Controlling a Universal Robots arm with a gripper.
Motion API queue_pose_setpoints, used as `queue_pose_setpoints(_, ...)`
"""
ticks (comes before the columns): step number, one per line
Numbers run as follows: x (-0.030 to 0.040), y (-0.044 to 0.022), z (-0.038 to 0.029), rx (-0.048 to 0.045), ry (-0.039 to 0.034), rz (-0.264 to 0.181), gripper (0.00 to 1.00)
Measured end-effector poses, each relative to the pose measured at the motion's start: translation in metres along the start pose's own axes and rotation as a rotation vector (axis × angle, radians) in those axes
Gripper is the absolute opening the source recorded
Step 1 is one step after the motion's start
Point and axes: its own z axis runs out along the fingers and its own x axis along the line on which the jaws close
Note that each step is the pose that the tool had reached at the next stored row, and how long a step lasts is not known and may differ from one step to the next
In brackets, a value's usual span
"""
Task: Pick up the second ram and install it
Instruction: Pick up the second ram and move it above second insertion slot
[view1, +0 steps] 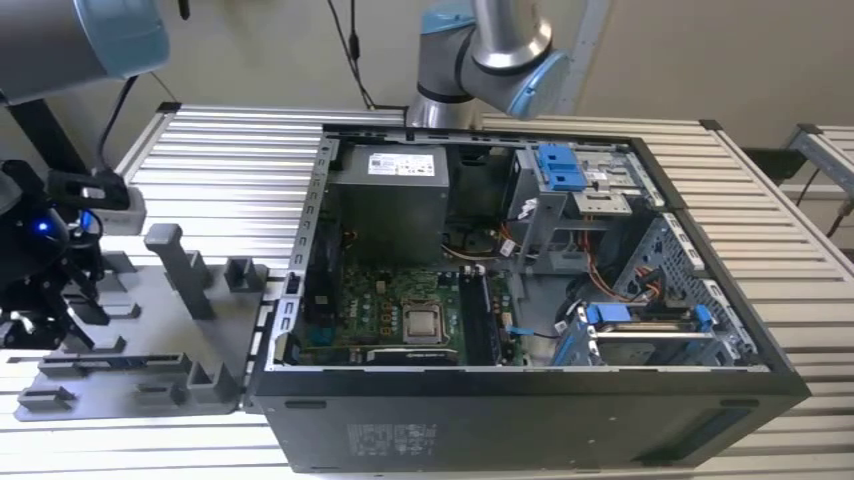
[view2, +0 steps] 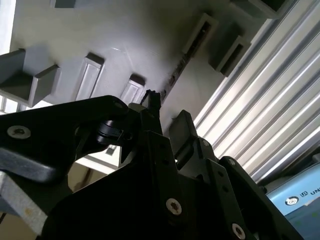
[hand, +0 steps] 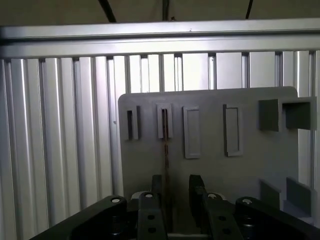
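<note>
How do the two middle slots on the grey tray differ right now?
The ram slot holds the second ram on edge, in line with the open gripper. The neighbouring slot is empty and sits off that line. Both are raised grey frames on the same tray.

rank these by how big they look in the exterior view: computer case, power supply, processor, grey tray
1. computer case
2. grey tray
3. power supply
4. processor
Tray over power supply is clear, since the supply sits farther back.
</note>
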Motion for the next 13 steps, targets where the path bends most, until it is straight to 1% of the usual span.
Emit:
queue_pose_setpoints(5, 0.0035, 0.0012, 0.005, 0.0057, 0.0, -0.005, 0.36)
queue_pose_setpoints(9, 0.0038, 0.0014, 0.0085, 0.0169, -0.0002, -0.028, 0.36)
queue_pose_setpoints(13, 0.0039, 0.0027, 0.0151, 0.0224, -0.0004, -0.038, 0.36)
